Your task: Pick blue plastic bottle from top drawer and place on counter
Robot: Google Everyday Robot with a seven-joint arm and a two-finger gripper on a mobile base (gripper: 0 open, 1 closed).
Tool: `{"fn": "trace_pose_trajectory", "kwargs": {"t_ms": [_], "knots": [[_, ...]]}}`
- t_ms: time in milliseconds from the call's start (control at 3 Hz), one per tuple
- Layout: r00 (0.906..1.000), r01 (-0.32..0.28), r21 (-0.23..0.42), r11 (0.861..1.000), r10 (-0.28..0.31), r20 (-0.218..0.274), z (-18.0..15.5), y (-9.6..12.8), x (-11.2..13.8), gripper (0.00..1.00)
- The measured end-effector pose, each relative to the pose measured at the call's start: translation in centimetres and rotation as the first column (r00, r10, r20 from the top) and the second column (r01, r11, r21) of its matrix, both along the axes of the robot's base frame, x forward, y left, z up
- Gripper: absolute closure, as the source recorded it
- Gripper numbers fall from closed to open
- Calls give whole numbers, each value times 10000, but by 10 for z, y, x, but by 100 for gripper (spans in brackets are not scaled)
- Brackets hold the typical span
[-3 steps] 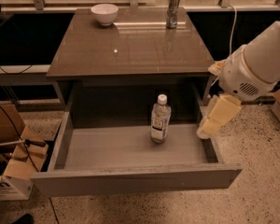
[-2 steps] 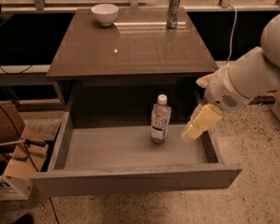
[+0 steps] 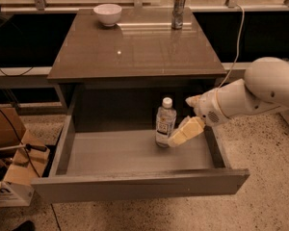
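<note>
The blue plastic bottle [image 3: 164, 121], clear with a white cap and a label, stands upright on the floor of the open top drawer [image 3: 135, 187], right of its middle. My gripper [image 3: 180, 121] reaches in from the right on a white arm and is open. Its lower cream finger [image 3: 185, 131] lies right beside the bottle's base, and the upper fingertip [image 3: 192, 101] is level with the bottle's cap, a little to the right. The bottle is not held. The glossy brown-grey counter [image 3: 135, 47] lies above the drawer.
A white bowl [image 3: 108, 13] sits at the counter's back left and a shiny metal can [image 3: 178, 11] at the back right. Cardboard boxes [image 3: 9, 153] and cables lie on the floor at the left. The drawer's right wall [image 3: 216, 148] runs under my arm.
My gripper has moved left and down into the drawer, from outside its right wall to right beside the bottle. The bottle has not moved.
</note>
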State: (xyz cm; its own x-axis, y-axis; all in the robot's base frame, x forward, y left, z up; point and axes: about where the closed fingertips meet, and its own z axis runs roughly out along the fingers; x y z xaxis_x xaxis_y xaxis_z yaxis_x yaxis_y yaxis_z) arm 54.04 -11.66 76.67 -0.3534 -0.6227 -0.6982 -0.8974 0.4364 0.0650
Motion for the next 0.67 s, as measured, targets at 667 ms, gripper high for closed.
{"fn": "trace_pose_trajectory", "kwargs": {"t_ms": [667], "knots": [[9993, 366, 1922, 9807, -342, -156, -46, 16, 40, 0]]}}
